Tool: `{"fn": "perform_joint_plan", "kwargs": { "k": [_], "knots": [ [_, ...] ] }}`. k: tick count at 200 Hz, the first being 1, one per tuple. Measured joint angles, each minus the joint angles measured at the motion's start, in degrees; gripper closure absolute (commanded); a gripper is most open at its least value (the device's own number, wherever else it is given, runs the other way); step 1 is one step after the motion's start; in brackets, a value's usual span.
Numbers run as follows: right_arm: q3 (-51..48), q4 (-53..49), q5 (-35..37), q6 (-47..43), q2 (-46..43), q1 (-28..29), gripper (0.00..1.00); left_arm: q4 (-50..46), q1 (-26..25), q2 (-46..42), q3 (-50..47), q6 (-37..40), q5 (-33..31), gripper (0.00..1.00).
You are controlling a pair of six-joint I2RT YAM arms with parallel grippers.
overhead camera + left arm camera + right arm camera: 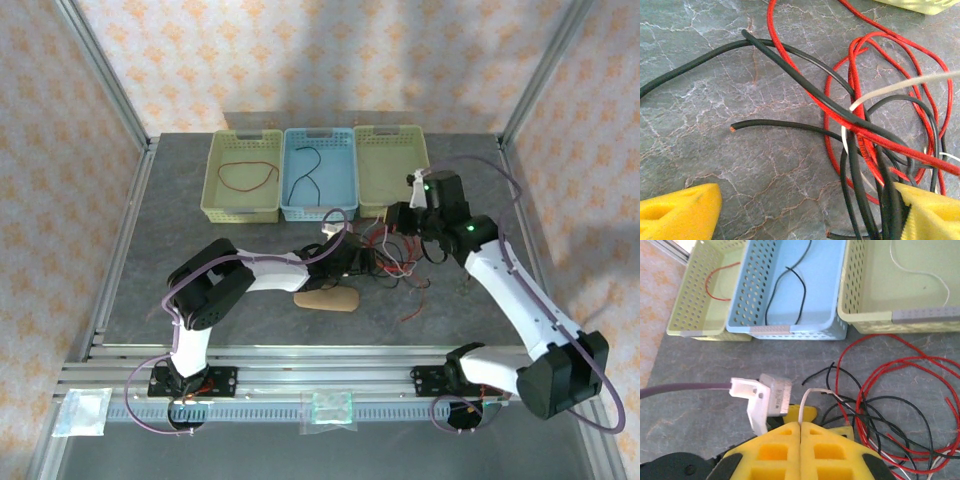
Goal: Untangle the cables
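Bright, even overhead light, no glare. Only faint soft shadows on the counter. Top view sharp. Left wrist view slightly soft, yellow fingers at its bottom edge out of focus. Right wrist view washed out at its top-left corner.

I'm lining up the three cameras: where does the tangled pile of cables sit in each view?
Top external: cable tangle at mid-table, in front of the baskets.
Left wrist: red, black and white loops crowd the right half.
Right wrist: lower right.
Shared landmark: right-hand green basket.
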Motion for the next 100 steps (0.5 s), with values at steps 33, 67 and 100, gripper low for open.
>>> {"fn": "perform_joint_plan", "kwargs": {
  "k": [33, 67, 100],
  "knots": [
    [3.5, -1.0, -1.6, -1.0, -2.1, 0.0, 1.0, -0.8, 0.0, 0.6, 1.1, 0.0, 0.0, 0.15],
    [8.6, -2.3, -3.1, -1.9, -3.2, 0.0, 1.0, -0.8, 0.0, 0.6, 1.1, 0.0, 0.0, 0.15],
    [14.0, -3.7, -3.4, -3.0, -3.7, 0.0, 1.0, -1.3, -0.1, 1.0, 1.7, 0.0, -0.2, 0.15]
  ]
}}
